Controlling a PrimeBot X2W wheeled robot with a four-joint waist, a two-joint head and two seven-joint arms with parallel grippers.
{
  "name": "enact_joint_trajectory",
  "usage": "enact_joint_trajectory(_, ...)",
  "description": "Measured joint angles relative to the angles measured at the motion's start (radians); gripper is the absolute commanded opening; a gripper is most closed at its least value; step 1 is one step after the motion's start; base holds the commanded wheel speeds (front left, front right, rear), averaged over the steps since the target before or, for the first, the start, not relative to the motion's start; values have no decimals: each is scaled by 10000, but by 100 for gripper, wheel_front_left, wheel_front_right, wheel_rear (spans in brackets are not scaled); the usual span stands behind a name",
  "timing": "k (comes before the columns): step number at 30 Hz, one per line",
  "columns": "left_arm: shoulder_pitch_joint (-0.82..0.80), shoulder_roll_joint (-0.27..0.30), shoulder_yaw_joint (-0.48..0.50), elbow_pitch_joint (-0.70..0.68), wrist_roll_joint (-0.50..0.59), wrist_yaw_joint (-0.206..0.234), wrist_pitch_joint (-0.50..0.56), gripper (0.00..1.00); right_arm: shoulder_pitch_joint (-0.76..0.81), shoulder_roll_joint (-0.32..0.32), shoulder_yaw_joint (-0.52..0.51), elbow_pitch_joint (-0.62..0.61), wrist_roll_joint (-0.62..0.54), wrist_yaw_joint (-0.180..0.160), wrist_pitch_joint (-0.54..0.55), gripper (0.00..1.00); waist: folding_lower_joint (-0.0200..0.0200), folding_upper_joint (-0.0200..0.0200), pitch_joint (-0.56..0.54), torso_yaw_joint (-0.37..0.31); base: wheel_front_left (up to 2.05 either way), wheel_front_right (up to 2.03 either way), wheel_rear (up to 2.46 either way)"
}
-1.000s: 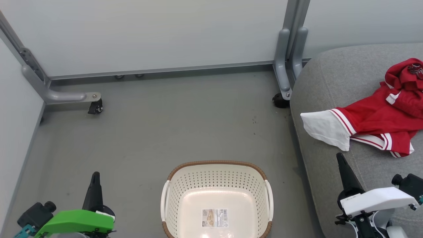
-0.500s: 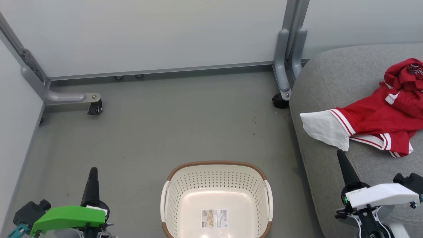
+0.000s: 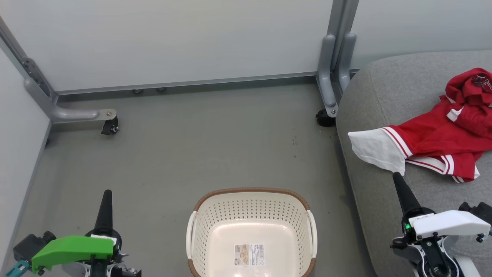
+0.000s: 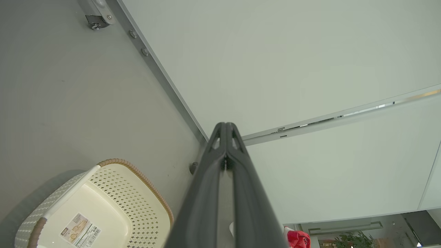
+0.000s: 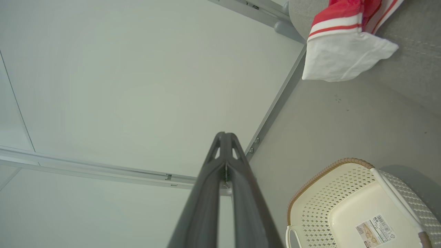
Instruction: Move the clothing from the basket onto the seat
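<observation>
grey floor (image 3: 173, 154): cream basket (image 3: 251, 209) standing | grey seat (image 3: 384, 88): red-white clothing (image 3: 434, 140) lying crumpled

The left claw (image 3: 107, 193) and right claw (image 3: 396, 177) have each edged slightly outward and forward.

Left claw (image 3: 107, 193) closed; right claw (image 3: 396, 177) closed.

place: test lab mock-up | evidence: white partition panels (image 3: 173, 38) on castered grey frames (image 3: 327, 77), grey floor (image 3: 192, 154)
</observation>
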Motion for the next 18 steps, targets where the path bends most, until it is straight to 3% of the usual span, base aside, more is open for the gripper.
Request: enact_joint_trajectory(18,-204,-67,240,46,-1478,-100,387,0,-337,2,-130,349,1503,0,184,0,0,0,-30,-29,0,0,0)
